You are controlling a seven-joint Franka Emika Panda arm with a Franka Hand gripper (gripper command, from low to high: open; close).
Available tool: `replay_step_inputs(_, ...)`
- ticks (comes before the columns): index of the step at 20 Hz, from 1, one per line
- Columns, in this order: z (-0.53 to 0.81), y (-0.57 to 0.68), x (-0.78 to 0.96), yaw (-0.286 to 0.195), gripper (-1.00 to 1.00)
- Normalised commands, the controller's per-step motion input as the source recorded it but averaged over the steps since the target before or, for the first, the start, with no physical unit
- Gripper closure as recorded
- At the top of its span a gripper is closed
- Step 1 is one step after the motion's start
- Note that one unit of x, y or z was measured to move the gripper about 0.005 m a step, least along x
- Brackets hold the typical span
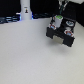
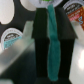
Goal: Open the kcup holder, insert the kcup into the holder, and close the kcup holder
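white robot stand well off to exterior view's left of the tool | kcup holder (image 1: 61,33) directly under gripper (image 1: 63,10) | kcup (image 1: 59,18) on holder top, just below fingertips | jaw state: cannot tell | wrist view: teal strip (image 2: 53,45) between the black fingertips, pods (image 2: 11,36) beside it

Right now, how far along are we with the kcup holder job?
Unfinished, roughly midway at best. The hand hangs over the kcup holder, and a white, green-topped kcup sits just below it at the holder's top. The pictures are too blurred to show whether the drawer is open or the hand grips the kcup. Left: seating the kcup in a slot and closing the holder.
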Motion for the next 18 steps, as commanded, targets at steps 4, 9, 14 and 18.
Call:
replay_step_inputs(4,0.06,-0.06,0.03,-0.078,-1.0)
replay_step_inputs(9,0.11,-0.03,0.05,-0.075,-1.0)
replay_step_inputs(14,0.1,-0.01,0.09,-0.08,-1.0)
replay_step_inputs(18,0.04,-0.1,0.01,-0.106,-1.0)
